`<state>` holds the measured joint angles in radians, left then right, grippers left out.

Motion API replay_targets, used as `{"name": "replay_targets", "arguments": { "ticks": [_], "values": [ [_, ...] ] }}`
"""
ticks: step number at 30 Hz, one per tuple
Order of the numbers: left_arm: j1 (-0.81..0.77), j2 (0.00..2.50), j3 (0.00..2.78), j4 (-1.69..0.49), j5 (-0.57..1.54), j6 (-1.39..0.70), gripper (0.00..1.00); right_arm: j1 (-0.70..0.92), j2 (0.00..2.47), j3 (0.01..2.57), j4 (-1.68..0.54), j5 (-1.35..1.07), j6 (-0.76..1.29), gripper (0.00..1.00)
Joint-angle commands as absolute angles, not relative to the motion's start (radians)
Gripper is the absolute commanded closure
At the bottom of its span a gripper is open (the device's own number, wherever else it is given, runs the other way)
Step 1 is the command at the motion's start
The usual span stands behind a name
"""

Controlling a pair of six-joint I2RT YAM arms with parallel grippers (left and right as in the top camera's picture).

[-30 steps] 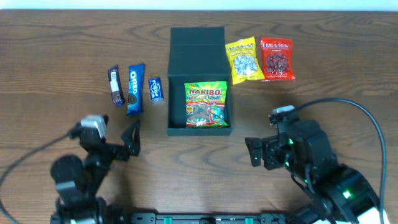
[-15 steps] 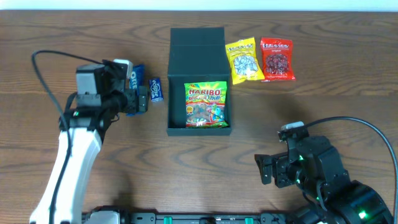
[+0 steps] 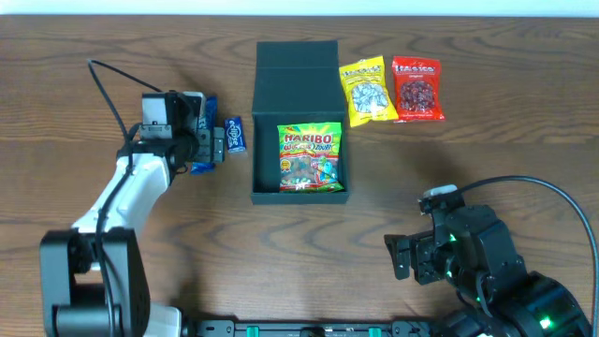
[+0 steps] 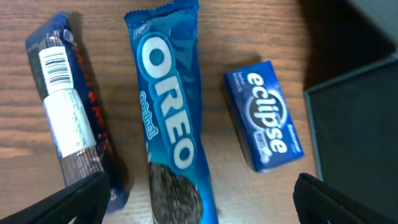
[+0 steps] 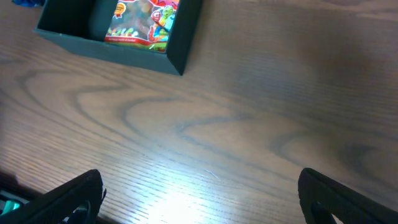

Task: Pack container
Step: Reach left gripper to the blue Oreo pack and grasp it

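The container is a dark box, open, with its flap lid folded back. A Haribo bag lies inside. My left gripper is open above the snacks left of the box. In the left wrist view it straddles the lower end of a blue Oreo pack, with an Eclipse gum box to the right and a dark bar with a barcode to the left. My right gripper is open and empty over bare table, front right of the box; its wrist view shows the same.
A yellow packet and a red packet lie right of the lid. The Eclipse box lies between my left gripper and the container's left wall. The container's corner shows in the right wrist view.
My left arm has swung from the table's front left up over the Oreo pack and settled there. My right arm has drawn back toward the front edge and stopped.
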<state>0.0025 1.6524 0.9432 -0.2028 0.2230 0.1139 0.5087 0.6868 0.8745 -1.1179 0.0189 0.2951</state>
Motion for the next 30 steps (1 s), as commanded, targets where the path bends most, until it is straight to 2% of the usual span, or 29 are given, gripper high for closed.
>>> {"name": "replay_targets", "arguments": {
  "ticks": [1,10,12,22,30],
  "values": [
    [0.001,1.697,0.959,-0.181,0.207,0.134,0.05,0.501,0.685,0.888,-1.119,0.026,0.283,0.01],
    [0.001,1.791,0.959,-0.099,0.210,0.103,0.00,0.501,0.685,0.888,-1.119,0.026,0.283,0.01],
    [0.001,1.808,0.959,-0.087,0.211,0.096,0.12,0.501,0.685,0.888,-1.119,0.026,0.283,0.01],
    [0.001,1.848,0.959,-0.074,0.198,0.097,0.42,0.501,0.685,0.888,-1.119,0.026,0.283,0.01],
    [0.001,1.848,0.960,-0.075,0.199,0.091,0.80,0.501,0.685,0.888,-1.119,0.026,0.283,0.01]
  ]
}}
